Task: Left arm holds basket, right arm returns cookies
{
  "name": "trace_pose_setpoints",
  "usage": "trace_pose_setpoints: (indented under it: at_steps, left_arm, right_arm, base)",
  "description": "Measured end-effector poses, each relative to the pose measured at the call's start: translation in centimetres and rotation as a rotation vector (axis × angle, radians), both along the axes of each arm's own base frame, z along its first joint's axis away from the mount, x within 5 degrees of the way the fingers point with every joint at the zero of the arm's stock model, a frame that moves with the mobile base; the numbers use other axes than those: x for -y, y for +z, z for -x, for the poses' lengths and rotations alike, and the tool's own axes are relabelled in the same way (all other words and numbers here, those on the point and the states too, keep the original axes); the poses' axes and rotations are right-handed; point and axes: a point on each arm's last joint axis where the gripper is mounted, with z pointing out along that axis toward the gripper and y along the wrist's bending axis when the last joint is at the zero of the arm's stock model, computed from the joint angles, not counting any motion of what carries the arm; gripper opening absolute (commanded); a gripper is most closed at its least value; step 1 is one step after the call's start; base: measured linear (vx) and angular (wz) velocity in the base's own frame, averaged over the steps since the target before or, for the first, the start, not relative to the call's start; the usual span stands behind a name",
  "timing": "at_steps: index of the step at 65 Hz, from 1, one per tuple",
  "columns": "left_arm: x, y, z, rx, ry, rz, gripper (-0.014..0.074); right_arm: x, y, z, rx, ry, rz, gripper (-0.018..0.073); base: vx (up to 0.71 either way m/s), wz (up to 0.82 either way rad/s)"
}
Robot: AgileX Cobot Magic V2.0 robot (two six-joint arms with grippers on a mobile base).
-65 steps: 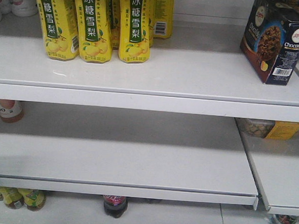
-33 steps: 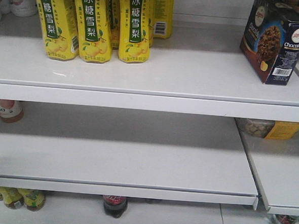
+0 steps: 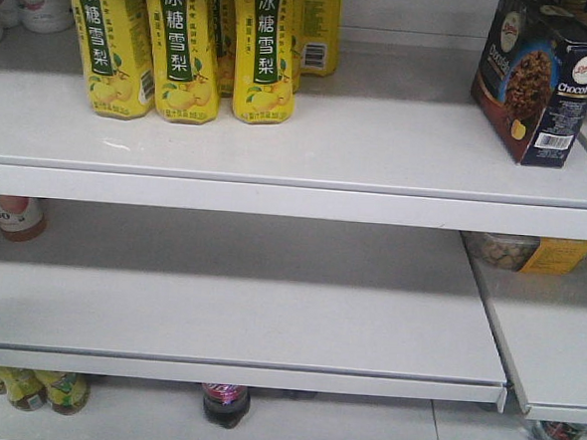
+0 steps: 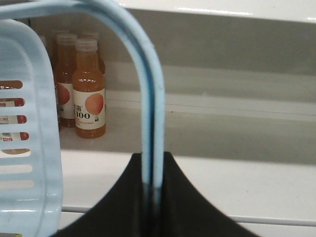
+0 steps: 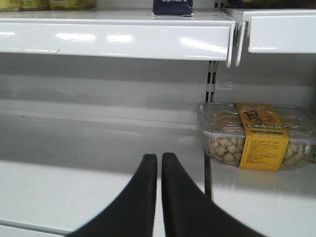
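The cookies (image 3: pixel 541 81), a dark navy "Chocofello" carton, stand upright at the right end of the top shelf (image 3: pixel 378 135); their bottom edge (image 5: pixel 172 7) shows in the right wrist view. No gripper touches them. My left gripper (image 4: pixel 152 160) is shut on the two thin hoop handles (image 4: pixel 148 98) of the light blue basket (image 4: pixel 24 148), whose slotted side fills the left of the left wrist view. My right gripper (image 5: pixel 159 160) is shut with nothing in it and hangs in front of the middle shelf, below the cookies. Neither arm shows in the front view.
Yellow pear-drink bottles (image 3: pixel 180 44) stand at the top shelf's left. A clear snack tub with a yellow label (image 5: pixel 256 136) lies on the lower right shelf. Orange juice bottles (image 4: pixel 89 94) stand beyond the basket. Several bottles (image 3: pixel 225 403) sit on the bottom shelf.
A light blue edge at the front view's lower left a second ago has gone out of view. The cookies have not moved.
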Motion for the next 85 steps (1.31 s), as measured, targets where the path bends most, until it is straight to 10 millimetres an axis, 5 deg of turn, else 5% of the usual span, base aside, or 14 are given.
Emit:
trace_pose_setpoints:
  at_steps: [38, 85]
  left_arm:
    - [-0.01, 0.3, -0.03, 0.031, -0.03, -0.138, -0.0003]
    - [0.01, 0.31, -0.03, 0.033, -0.031, -0.107, -0.0003]
  right_arm:
    - [0.0, 0.0, 0.0, 0.0, 0.0, 0.0, -0.0011]
    - [0.0, 0.0, 0.0, 0.0, 0.0, 0.0, -0.0011]
  base:
    - [0.0, 0.0]
    - [0.0, 0.0]
